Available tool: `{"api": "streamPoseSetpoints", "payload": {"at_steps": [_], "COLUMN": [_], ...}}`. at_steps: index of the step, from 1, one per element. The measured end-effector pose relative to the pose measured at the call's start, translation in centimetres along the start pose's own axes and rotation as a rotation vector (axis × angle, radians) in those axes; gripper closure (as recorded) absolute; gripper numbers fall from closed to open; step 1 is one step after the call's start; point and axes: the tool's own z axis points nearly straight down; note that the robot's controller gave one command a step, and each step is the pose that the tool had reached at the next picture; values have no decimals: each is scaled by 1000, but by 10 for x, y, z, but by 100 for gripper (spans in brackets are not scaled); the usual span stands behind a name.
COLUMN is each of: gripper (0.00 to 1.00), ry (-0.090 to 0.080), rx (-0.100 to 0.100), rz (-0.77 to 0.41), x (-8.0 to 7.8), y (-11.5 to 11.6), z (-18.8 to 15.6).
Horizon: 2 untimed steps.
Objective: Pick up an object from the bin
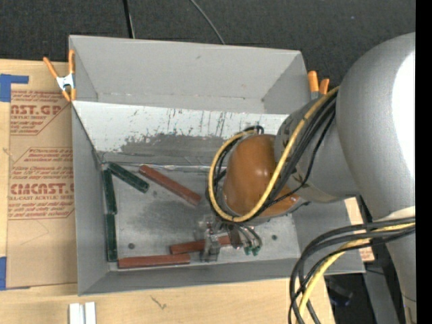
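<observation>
My gripper (212, 240) is low in the bin near the front wall, right of the middle. It sits at the right end of a short red-brown stick (186, 248) lying flat on the floor. Whether it touches that stick I cannot tell. Just in front of it, a longer red-brown stick (152, 262) lies along the front wall. A third red-brown stick (170, 184) lies slantwise to the gripper's upper left.
Two short dark green sticks lie end to end along the left wall, and a short dark green one (129, 178) rests at the back left. The arm with its orange cover and cables hangs over the bin's right side. Bare floor shows in the middle left.
</observation>
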Motion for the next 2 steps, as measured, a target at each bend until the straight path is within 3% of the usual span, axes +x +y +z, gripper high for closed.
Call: {"api": "streamPoseSetpoints", "payload": {"at_steps": [1, 2], "gripper": [100, 100], "ry": [0, -5], "rx": [0, 0], "rz": [0, 14], "x": [0, -22], "y": [0, -12], "z": [0, -153]}}
